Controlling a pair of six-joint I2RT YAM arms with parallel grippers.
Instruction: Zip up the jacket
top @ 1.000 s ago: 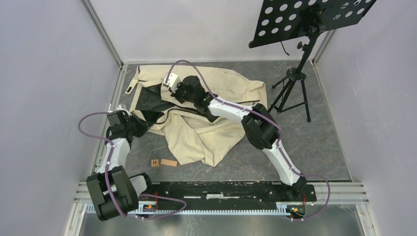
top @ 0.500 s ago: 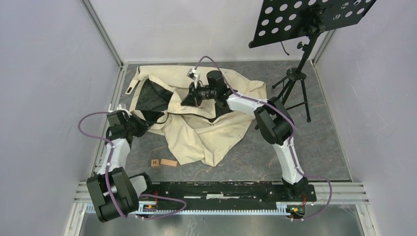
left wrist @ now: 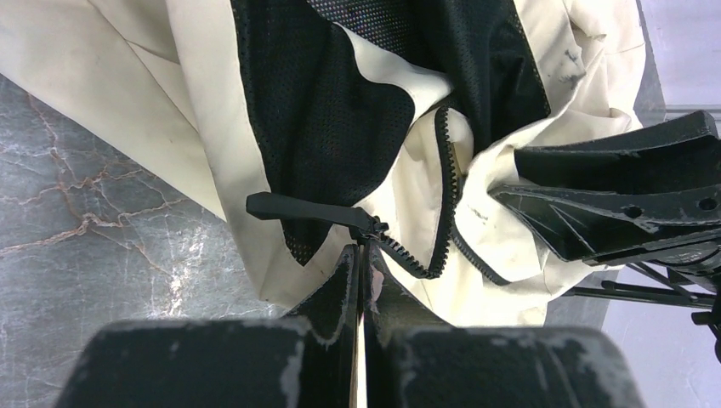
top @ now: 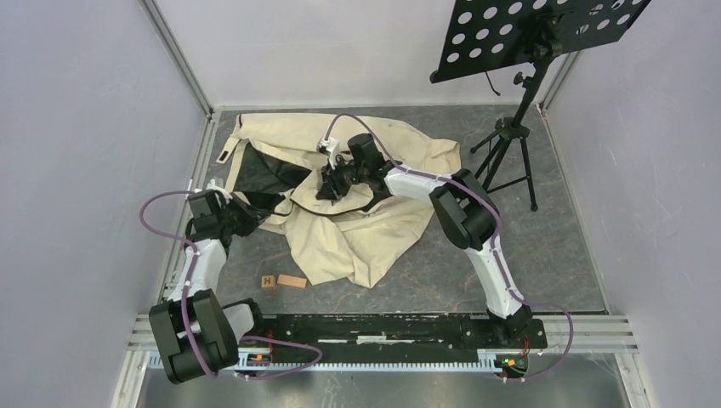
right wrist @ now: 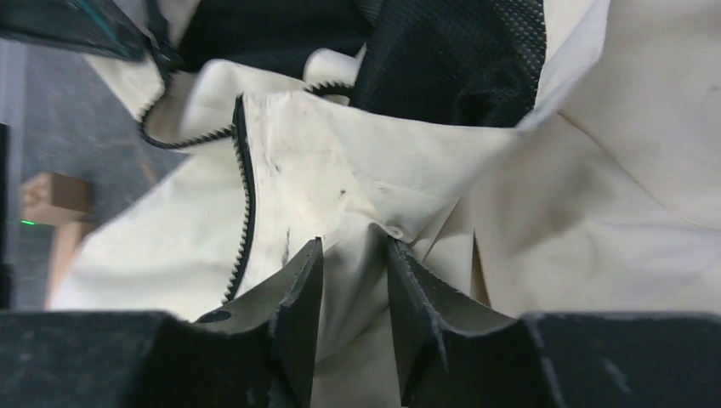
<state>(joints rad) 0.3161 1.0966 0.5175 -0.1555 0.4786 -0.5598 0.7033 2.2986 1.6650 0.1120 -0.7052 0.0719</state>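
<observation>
Large cream fabric jacket (top: pixel 340 238) lies crumpled on the grey marbled desk (top: pixel 544 255), just left of the black tripod music stand (top: pixel 510 136); its nearest hem stops short of the stand's feet. Front is open, and dark mesh lining (left wrist: pixel 340 110) shows on the side away from the stand.

Left claw (top: pixel 251 211) sits at the jacket edge farthest from the stand. Wrist view: fingers pressed together, only a sliver of pale cloth between them, clamped on the jacket (left wrist: pixel 195 76) right under the zipper's slider. Left claw (left wrist: pixel 359 255) has the bottom end of the zipper. Long black pull tab (left wrist: pixel 281 206) sticks out flat from the slider, pointing away from the stand. Dark zipper (left wrist: pixel 442 170) unclosed: one row of teeth runs from the slider and loops round toward the right claw.

Right claw (top: pixel 327 183) is over the jacket's middle, between the left claw and the stand. Wrist view: right claw (right wrist: pixel 353 246) has its fingers a narrow gap apart, over a raised fold of cream cloth (right wrist: pixel 595 170), with nothing pinched between them. One row of zipper teeth (right wrist: pixel 242 170) runs just beside that fold, untouched by the fingers.

Two small light wooden blocks (top: pixel 281 281) rest on the desk near the jacket's front hem, well apart from the stand; one is marked H
</observation>
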